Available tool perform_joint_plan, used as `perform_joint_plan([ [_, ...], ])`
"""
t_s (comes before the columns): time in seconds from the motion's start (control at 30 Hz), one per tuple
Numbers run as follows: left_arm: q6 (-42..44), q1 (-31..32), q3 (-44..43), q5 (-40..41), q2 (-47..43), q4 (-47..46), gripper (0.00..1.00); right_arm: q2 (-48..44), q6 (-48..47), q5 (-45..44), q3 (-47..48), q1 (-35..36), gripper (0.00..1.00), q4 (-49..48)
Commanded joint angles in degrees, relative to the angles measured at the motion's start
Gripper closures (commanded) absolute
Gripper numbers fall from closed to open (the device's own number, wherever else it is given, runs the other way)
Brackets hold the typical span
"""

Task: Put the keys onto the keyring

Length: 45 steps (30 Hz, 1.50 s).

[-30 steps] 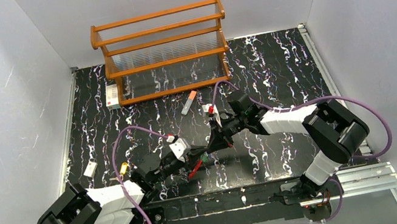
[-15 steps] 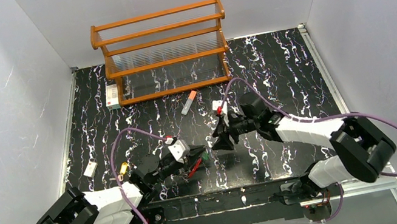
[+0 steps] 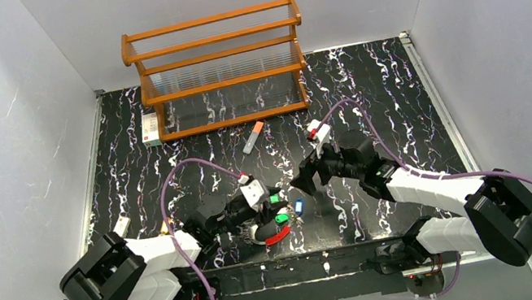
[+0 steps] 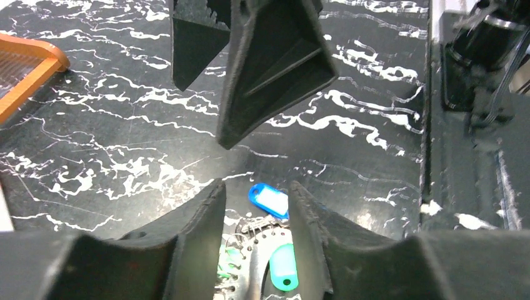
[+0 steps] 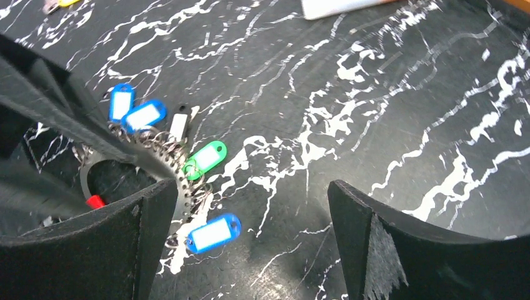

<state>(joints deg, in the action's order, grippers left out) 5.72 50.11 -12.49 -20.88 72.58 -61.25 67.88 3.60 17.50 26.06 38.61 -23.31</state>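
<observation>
While right tool [image 5: 247, 194] gapes wide, left tool [image 4: 255, 187] narrowly, three blue, two green keys [image 5: 145, 115] edge keyring [image 5: 164, 156].

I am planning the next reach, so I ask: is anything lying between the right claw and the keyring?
Nothing visible. Only bare table lies between the open right claw and the keyring. The left claw is over the ring from the opposite side, not in that path.

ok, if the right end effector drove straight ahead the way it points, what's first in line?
Probably bare table, just beside the nearest blue key. The right end effector is open; depth is unclear, so one finger might clip that key.
</observation>
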Motion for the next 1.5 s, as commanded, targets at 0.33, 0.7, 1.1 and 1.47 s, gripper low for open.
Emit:
perform_joint_plan([
  [0.33, -15.13, 0.25, 8.26, 17.95, -20.10, 3.81, 0.48, 5.35, 12.68, -0.49, 9.06, -0.95, 0.01, 8.24],
  [0.7, -38.98, 0.27, -3.11, 29.58, -31.91, 55.55, 0.54, 14.64, 17.72, 11.01, 12.63, -1.07, 0.10, 12.02],
  [1.1, -64.40, 0.25, -5.77, 20.02, -26.59, 74.64, 0.55, 21.26, 18.53, 18.52, 13.50, -1.04, 0.26, 12.65],
  [1.47, -69.81, 0.28, -0.87, 25.21, -19.58, 62.12, 0.75, 22.46, 18.55, 21.39, 11.89, -1.03, 0.42, 13.37],
])
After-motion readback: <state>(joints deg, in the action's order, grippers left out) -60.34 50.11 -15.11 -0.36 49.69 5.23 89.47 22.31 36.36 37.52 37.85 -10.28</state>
